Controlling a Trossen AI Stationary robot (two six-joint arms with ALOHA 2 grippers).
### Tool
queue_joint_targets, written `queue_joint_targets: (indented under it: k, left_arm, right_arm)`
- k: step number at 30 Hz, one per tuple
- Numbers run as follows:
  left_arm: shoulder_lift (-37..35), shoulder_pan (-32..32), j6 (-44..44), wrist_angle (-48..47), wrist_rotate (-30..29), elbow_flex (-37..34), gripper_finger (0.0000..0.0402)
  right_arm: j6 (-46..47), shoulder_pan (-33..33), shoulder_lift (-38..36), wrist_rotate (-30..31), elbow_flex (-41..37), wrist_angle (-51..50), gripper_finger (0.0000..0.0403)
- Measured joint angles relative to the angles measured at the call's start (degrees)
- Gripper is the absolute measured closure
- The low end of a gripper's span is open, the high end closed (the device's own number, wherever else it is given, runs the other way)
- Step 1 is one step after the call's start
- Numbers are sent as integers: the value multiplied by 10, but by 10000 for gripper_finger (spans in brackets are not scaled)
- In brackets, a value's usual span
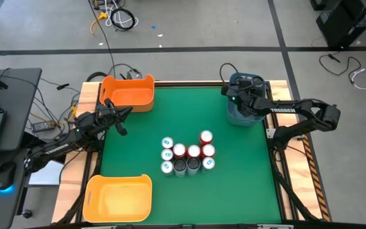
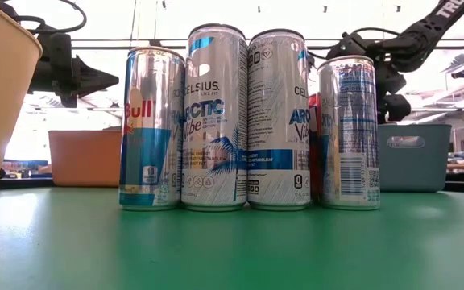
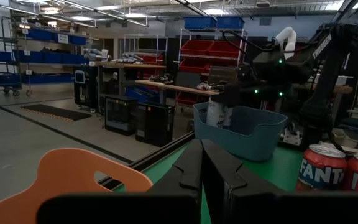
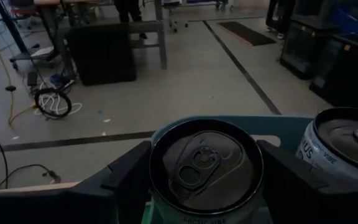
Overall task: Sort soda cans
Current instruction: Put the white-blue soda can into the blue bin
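Several soda cans (image 1: 186, 156), red, dark grey and white, stand upright in a cluster on the green table's middle; they also fill the low view (image 2: 248, 121). My right gripper (image 1: 237, 97) is over the blue bin (image 1: 243, 114) at the far right, shut on a white can (image 4: 205, 165). A second white can (image 4: 347, 149) stands in that bin. My left gripper (image 1: 121, 121) is shut and empty, above the table beside the orange bin (image 1: 129, 92) at the far left; its closed fingers (image 3: 201, 168) point toward the blue bin (image 3: 241, 130). My right gripper pinches the white can between its two fingers (image 4: 129, 171), on opposite sides of the can's wall just below the top rim (image 4: 160, 186). The fingers point nearly level toward the table's far edge. The can is upright, its lower part inside the blue bin (image 3: 218, 115); the bin wall hides its base.
A yellow bin (image 1: 118, 197) stands at the near left corner. Red Fanta cans (image 3: 322, 168) show at the edge of the left wrist view. Bare green table lies between the can cluster and each bin. Cables and a laptop lie off the table's left side.
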Motion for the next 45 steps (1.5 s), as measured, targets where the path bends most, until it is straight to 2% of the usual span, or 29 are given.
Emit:
queue_joint_targets:
  k: [9, 14, 29, 32, 35, 38, 41, 45]
  left_arm:
    - [0, 0, 0, 0, 0, 0, 391]
    - [0, 0, 0, 0, 0, 0, 391]
    - [0, 0, 0, 0, 0, 0, 391]
    - [0, 0, 0, 0, 0, 0, 391]
    - [0, 0, 0, 0, 0, 0, 391]
    - [0, 0, 0, 0, 0, 0, 391]
    - [0, 0, 0, 0, 0, 0, 391]
    - [0, 0, 0, 0, 0, 0, 391]
  right_arm:
    - [-23, -8, -12, -52, -3, -5, 94]
    - [-62, -8, -35, -53, -2, -4, 72]
    - [-150, 17, -119, -60, -2, -1, 78]
    - [-194, 40, -142, -113, -2, 10, 78]
    - [-245, 71, -161, -230, -1, 26, 81]
    - [-258, 118, -169, -333, 18, -2, 89]
    - [-278, 184, -160, -381, 48, -28, 97]
    - [-307, 279, -130, -411, 87, -43, 98]
